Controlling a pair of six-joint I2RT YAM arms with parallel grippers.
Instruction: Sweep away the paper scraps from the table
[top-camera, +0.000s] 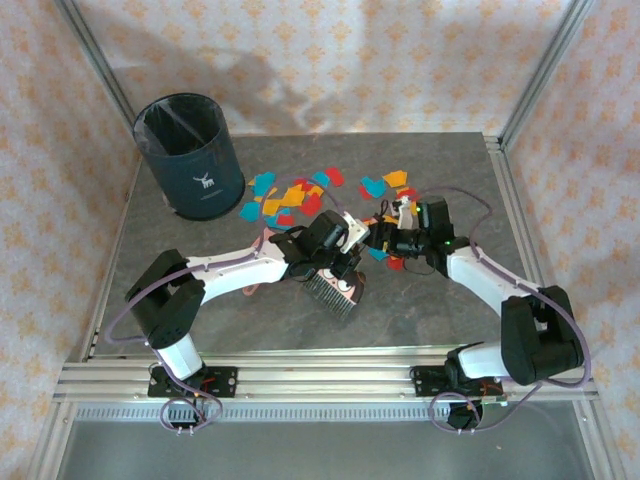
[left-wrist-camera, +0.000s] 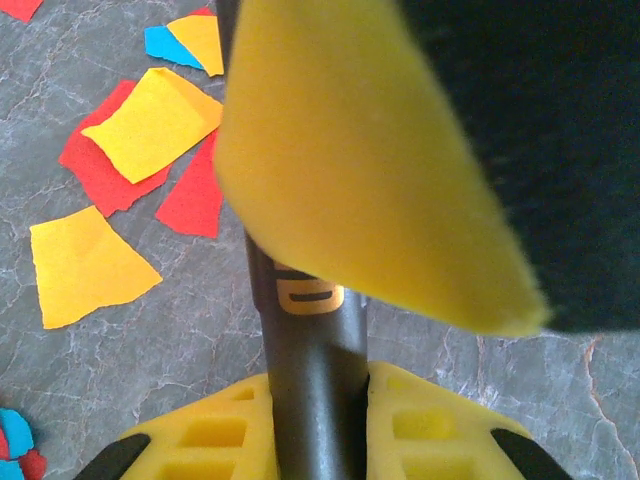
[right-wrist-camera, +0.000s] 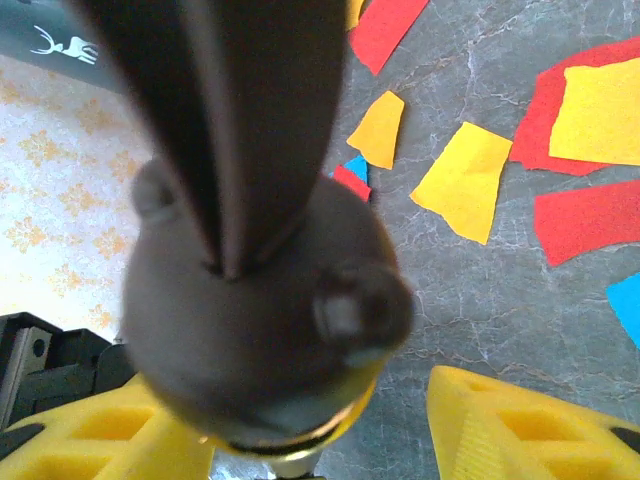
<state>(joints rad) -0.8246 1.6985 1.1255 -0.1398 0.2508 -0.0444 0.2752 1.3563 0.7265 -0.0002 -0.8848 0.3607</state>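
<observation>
A dark cylindrical bin (top-camera: 190, 157) stood upright and open-topped, with a white deer emblem (top-camera: 203, 182) on its side. Peach patterned walls (top-camera: 330, 60) rose behind and left of the bin. A grey ribbed tool head (top-camera: 333, 290) was located near-right of the bin, well apart. A dark handle (left-wrist-camera: 310, 380) carried a gold band.

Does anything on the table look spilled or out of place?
Yes. Red, yellow and blue paper scraps lie strewn over the far middle of the table, to the right of the dark bin and outside it. The bin itself stands upright.
</observation>
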